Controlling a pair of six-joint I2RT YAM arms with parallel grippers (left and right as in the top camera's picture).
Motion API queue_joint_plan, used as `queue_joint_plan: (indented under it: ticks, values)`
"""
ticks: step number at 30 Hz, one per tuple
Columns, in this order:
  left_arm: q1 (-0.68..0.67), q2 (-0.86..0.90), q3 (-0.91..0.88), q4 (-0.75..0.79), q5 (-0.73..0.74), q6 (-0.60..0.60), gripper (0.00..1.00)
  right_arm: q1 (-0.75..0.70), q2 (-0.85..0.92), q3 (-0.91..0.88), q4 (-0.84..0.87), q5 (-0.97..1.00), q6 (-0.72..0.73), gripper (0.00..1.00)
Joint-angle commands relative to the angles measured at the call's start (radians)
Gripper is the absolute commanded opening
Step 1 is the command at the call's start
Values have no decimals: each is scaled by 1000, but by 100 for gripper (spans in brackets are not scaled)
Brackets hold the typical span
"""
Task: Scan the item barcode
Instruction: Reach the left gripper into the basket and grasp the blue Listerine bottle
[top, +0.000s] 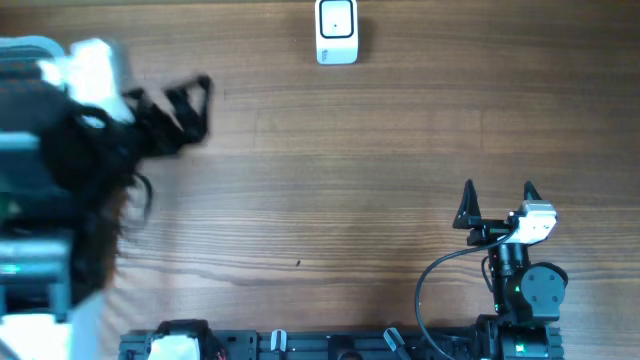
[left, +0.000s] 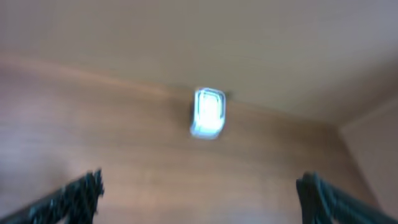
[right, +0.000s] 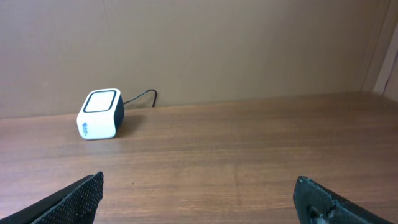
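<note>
Beyond left gripper (left: 199, 186) and right gripper (top: 499, 193), held wide open and empty, no item is seen, so handling cannot be judged.

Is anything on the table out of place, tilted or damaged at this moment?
Nothing looks damaged or spilled. The scanner sits flat near the far edge of the table. One odd point: no item to scan shows in any view.

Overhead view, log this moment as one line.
scanner: far side, untouched | left gripper: open, empty | right gripper: open, empty | item: none in view
</note>
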Motion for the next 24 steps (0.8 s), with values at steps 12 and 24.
queue_joint_plan:
  ticks: [12,24]
  values:
    - [595,676,781,-515,-332,-288,100,7,-6,-1,4,-8,-17,100]
    - [648,1019,781,-498,-417,-329,100,7,-6,-1,4,-8,-17,100]
